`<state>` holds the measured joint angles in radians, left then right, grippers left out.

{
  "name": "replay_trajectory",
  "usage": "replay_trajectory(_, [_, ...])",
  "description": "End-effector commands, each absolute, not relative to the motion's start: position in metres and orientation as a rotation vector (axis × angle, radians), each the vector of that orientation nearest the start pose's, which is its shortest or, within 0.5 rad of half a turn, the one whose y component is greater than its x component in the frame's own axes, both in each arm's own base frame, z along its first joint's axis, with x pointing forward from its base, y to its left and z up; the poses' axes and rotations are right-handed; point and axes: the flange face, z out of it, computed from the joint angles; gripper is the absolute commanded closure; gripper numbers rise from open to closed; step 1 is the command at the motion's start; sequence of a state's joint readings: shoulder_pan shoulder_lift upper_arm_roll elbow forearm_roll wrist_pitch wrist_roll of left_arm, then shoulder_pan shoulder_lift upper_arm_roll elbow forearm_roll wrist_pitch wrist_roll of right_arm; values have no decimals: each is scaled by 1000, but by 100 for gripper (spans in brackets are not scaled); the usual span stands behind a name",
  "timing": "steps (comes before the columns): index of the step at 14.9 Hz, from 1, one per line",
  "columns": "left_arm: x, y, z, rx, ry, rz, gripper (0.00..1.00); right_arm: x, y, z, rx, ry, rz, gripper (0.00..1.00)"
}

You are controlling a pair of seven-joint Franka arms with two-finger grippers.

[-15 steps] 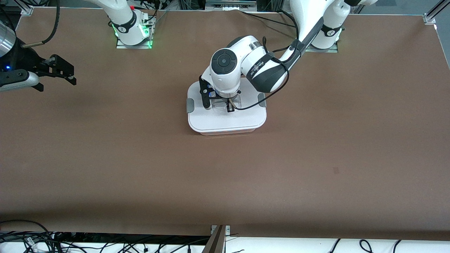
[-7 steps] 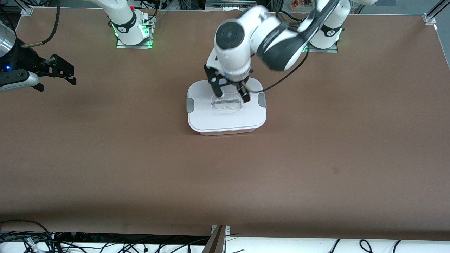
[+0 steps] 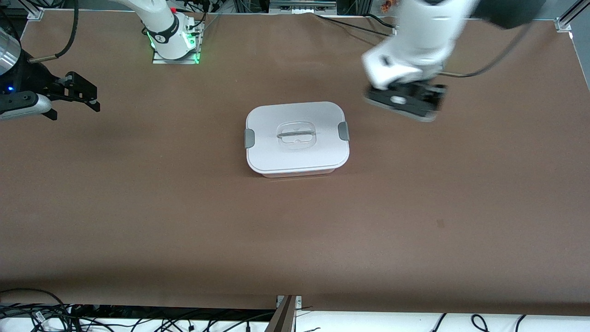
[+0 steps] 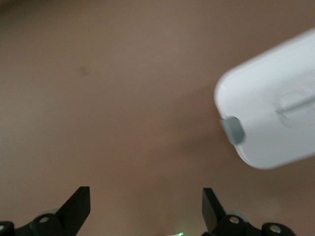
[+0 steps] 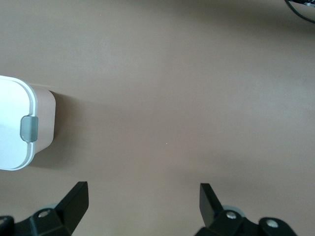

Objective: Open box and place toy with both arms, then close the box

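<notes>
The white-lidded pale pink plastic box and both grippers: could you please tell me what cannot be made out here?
- Box contents: white lid covers them in every view; no pink plush toy visible.
- Left gripper: smeared by motion in the front view.
- Right gripper: its arm is cut off by the front view's edge.

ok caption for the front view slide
Lidded box at table centre; open left gripper raised beside it, open right gripper waiting.

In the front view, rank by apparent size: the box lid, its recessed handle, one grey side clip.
1. box lid
2. recessed handle
3. grey side clip
All sit on the same box, so camera distance hardly affects this.
</notes>
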<state>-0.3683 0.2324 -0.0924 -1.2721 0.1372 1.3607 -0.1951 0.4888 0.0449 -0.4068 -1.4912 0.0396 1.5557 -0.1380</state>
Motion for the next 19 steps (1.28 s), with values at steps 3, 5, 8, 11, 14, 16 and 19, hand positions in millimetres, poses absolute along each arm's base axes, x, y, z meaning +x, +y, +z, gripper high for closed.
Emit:
replay_trajectory(3, [559, -141, 637, -2983, -199, 95, 0, 562, 55, 638, -3099, -370, -42, 0])
replay_trajectory(5, [547, -107, 641, -3009, -242, -8, 0, 563, 56, 638, -3099, -370, -44, 0])
replay_trajectory(8, [516, -33, 637, -3166, -361, -79, 0, 563, 56, 638, -3099, -370, -44, 0])
replay_trajectory(11, [507, -15, 625, -3170, -189, -76, 0, 563, 55, 637, -3099, -370, -42, 0])
replay_trajectory(14, [522, -12, 613, -3132, -199, 36, 0, 563, 55, 637, -3099, -370, -42, 0])
replay_trajectory(16, [528, -15, 611, -3121, -188, 85, 0, 562, 55, 638, -3098, -370, -42, 0])
replay_trajectory(19, [541, -17, 612, -3123, -171, 97, 0, 562, 55, 636, -3099, -370, -37, 0])
